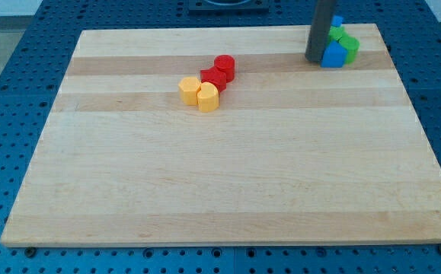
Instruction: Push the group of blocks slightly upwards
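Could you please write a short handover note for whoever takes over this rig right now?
My tip: down on the board near the view's top right, touching the left side of the blue and green cluster.
Cluster: blue block in front, green blocks behind it, another blue block at the back, close to the board's top edge.
Middle group: two red blocks and two yellow blocks, bunched together, away from my tip.
Done: cannot tell from this one picture.
Left: push the group slightly upwards; which group is meant is unclear.
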Robot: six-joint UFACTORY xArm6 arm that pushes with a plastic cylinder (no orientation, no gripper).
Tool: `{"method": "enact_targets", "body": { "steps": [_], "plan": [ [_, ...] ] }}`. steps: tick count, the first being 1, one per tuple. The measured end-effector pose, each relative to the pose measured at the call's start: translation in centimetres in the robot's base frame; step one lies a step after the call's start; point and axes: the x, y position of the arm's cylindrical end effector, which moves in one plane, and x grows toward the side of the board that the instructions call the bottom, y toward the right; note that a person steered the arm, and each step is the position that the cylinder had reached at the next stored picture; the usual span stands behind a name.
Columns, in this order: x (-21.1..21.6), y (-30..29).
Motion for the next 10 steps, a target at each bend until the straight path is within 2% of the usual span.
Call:
{"method": "enact_targets", "body": {
  "steps": [2, 4, 5, 6, 8, 10],
  "plan": [
    [0.0, 1.9],
    [0.9, -0.9],
    [4.2, -1.5],
    [6.6, 0.4],
    [5.1, 5.3],
    [2.6, 6.6]
  ]
}}
